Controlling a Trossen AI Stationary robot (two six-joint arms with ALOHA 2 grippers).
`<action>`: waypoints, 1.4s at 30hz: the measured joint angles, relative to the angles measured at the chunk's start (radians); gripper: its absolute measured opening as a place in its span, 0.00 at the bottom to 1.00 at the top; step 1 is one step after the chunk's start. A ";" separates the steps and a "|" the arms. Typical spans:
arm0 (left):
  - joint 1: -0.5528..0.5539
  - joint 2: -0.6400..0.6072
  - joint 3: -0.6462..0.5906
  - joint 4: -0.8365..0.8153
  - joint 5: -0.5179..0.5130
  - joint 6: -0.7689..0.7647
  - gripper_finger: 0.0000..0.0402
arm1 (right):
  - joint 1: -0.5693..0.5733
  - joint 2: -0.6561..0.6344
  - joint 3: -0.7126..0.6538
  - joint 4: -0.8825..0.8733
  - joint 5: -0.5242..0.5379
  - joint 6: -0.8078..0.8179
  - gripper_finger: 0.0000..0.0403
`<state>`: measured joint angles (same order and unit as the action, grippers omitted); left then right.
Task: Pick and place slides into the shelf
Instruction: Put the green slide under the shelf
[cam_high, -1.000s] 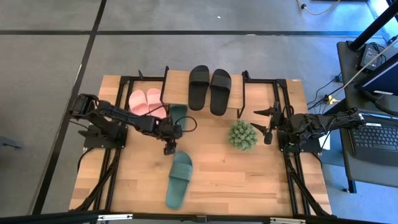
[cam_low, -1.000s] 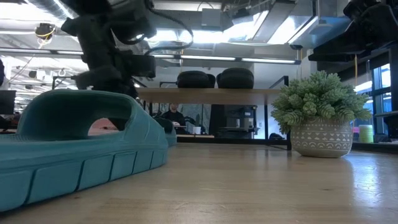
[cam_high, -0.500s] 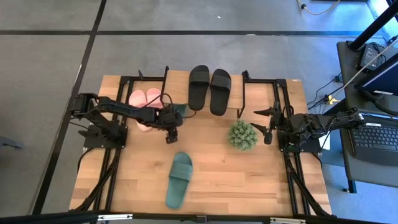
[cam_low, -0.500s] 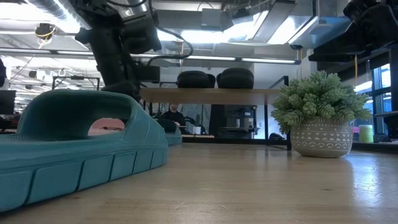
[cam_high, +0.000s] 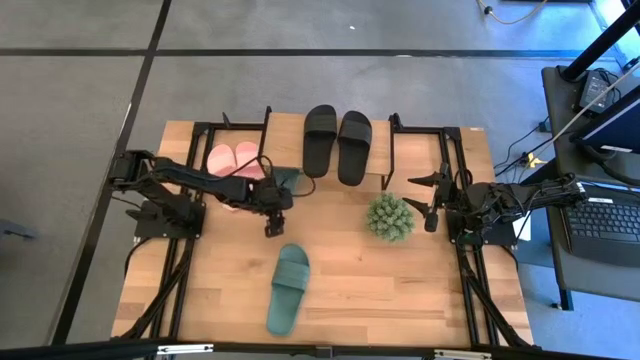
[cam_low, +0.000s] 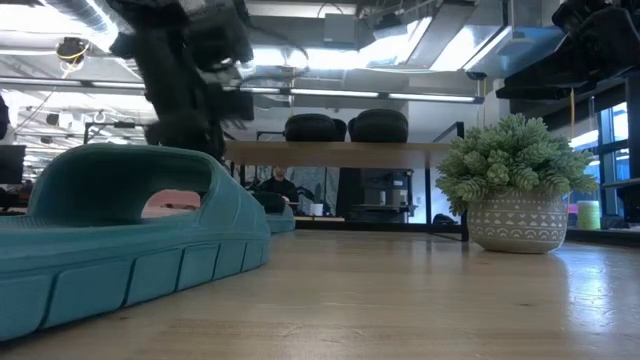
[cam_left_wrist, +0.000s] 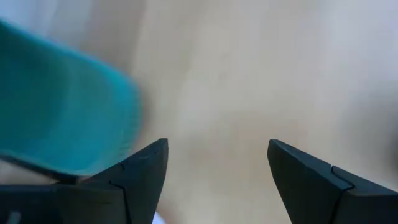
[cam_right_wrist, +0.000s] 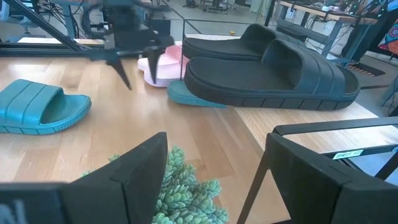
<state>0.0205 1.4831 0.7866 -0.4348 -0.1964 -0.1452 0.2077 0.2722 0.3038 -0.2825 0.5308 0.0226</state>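
Spanning grey floor, the wooden table (cam_high: 400, 290) carries two green slides (cam_high: 288, 288); the low view alone shows ceiling lights. Left gripper (cam_left_wrist: 217, 180) and right gripper (cam_right_wrist: 214, 168) both gape empty.

A green sandal (cam_low: 120, 240) is filling the near left of the table (cam_low: 420, 300).

It is lying on the wooden surface with its ribbed sole edge facing the camera, and something pink (cam_low: 170, 205) is showing through the arch of its strap. Above and behind it a dark robot arm (cam_low: 185, 70) is hanging down, blurred. Farther back, two black sandals (cam_low: 345, 127) are sitting side by side on a wooden shelf (cam_low: 340, 149), and the tip of a second green sandal (cam_low: 278, 218) is peeking out below it. A spiky green plant (cam_low: 512, 165) in a pale patterned pot (cam_low: 515, 232) is standing at the right.
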 joint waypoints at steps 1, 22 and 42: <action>-0.019 -0.012 0.000 0.001 0.010 0.000 0.67 | 0.000 0.000 0.000 0.000 0.000 0.000 0.68; -0.590 -0.008 0.194 -0.001 -0.225 -0.069 0.67 | 0.000 0.000 0.000 0.000 0.000 0.035 0.68; -0.688 0.299 0.381 -0.068 -0.257 -0.271 0.67 | 0.000 0.000 0.000 -0.001 0.000 0.050 0.68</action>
<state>-0.6671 1.7820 1.1679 -0.5029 -0.4537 -0.4166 0.2077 0.2725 0.3038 -0.2838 0.5309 0.0727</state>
